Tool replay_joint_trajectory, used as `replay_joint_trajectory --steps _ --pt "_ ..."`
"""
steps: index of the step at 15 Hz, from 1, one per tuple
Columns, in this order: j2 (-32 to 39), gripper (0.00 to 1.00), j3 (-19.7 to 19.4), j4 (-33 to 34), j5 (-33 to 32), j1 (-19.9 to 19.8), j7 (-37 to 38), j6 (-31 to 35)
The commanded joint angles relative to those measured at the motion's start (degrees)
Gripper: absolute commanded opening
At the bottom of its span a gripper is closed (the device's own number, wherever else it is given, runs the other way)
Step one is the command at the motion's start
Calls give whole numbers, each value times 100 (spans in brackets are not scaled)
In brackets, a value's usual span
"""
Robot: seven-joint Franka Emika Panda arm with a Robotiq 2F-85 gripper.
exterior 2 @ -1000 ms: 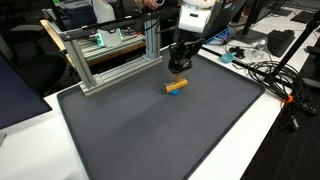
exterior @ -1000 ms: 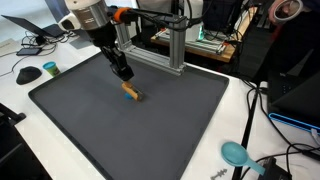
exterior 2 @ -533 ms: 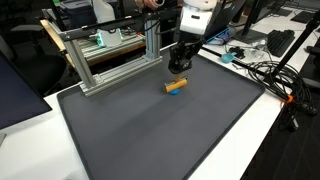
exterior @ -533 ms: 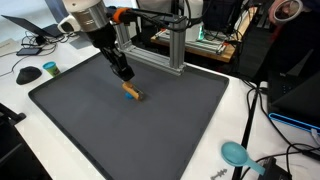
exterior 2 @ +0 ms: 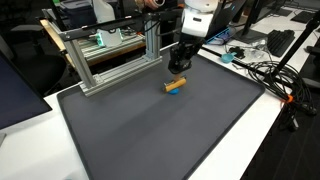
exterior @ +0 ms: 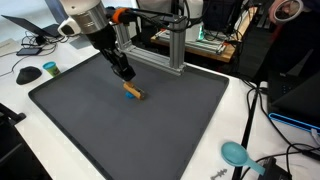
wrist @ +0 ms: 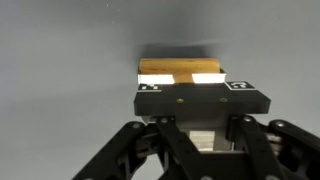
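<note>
grey mat [exterior: 150,130] | aluminium frame [exterior: 178,48] at its edge | teal scoop [exterior: 236,153] | black mouse [exterior: 27,74] | cables [exterior 2: 265,72]

The gripper [exterior: 124,73] seems to stay still, with the orange object [exterior: 132,93] held in its jaws.

White table [exterior: 18,98], dark grey mat [exterior: 150,135] spread over it, small orange object [exterior: 132,92] held in the gripper above the mat

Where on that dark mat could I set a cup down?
Most of the dark mat is bare: the stretch from the orange stick to the near edge, and toward the corner by the teal object. It is crowded at the far side, where the gripper hangs holding the stick before the metal frame. The white table around carries cables.
</note>
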Motion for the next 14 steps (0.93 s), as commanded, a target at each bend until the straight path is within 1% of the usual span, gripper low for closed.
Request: replay_joint_trajectory --steps 1,7,14 --pt "460 22 54 54 234 -49 -186 -30" --pt "478 22 43 103 225 -42 -166 -99" --pt "319 22 29 41 197 -40 -163 -132"
